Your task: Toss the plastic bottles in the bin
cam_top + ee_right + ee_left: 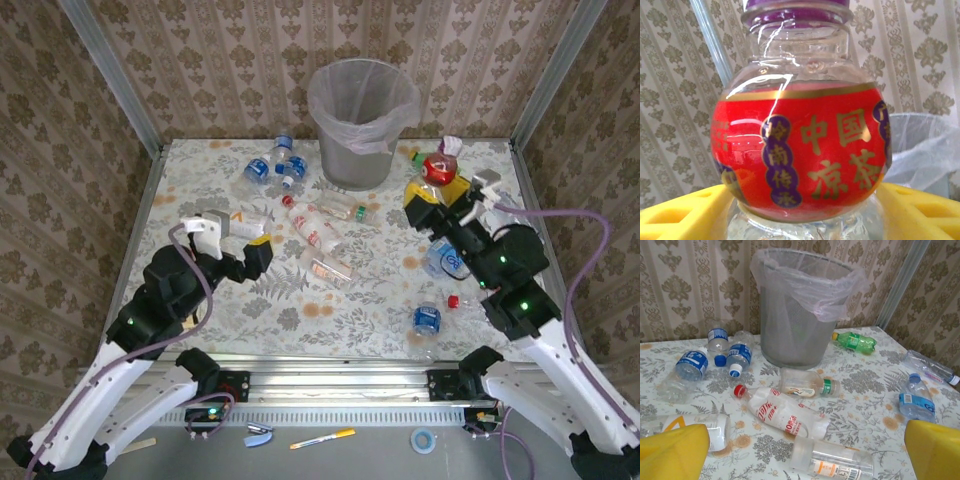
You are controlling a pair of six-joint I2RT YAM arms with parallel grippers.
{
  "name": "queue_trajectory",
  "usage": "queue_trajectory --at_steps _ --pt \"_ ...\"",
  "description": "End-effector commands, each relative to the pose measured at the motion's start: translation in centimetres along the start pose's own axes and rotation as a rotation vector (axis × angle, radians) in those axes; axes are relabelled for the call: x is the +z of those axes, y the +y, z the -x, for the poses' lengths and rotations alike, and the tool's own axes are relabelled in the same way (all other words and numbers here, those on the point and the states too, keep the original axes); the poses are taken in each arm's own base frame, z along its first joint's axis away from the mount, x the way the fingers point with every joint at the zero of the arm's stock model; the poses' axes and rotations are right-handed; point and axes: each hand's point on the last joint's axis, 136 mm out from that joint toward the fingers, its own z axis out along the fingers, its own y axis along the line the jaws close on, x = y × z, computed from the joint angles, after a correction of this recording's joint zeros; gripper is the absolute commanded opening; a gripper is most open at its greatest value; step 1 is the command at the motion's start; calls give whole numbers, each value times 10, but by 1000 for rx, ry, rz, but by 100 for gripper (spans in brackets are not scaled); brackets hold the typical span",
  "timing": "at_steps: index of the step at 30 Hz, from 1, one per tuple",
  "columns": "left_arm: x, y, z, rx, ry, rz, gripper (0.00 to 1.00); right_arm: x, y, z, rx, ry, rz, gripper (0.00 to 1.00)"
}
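Right tool (437, 187) | grips upright red-label bottle (800, 150) | near bin (350, 150)

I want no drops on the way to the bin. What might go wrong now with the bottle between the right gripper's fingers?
1. The red-labelled bottle is round and glossy, and the right gripper holds it by its bulging belly, so it may slip out during the swing.
2. The bin stands tall and its bag hangs loose over the rim. A low carry may bump it, or the drop may fall short.
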Motion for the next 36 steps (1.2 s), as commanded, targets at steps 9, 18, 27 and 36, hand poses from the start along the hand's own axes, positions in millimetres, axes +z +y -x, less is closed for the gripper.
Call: queue_trajectory --at_steps 9,18,27,36 --pt "-10 5 1 1 22 28 100 210 -88 -42 68 411 -205 76" --pt "-3 6 -26 -19 118 25 100 186 -102 -44 141 437 -193 100" --pt "13 -9 -31 -49 162 -42 100 70 -88 -75 229 579 -255 100" --pt "34 -42 -62 33 298 -143 100 -63 -81 -208 407 959 -428 100"
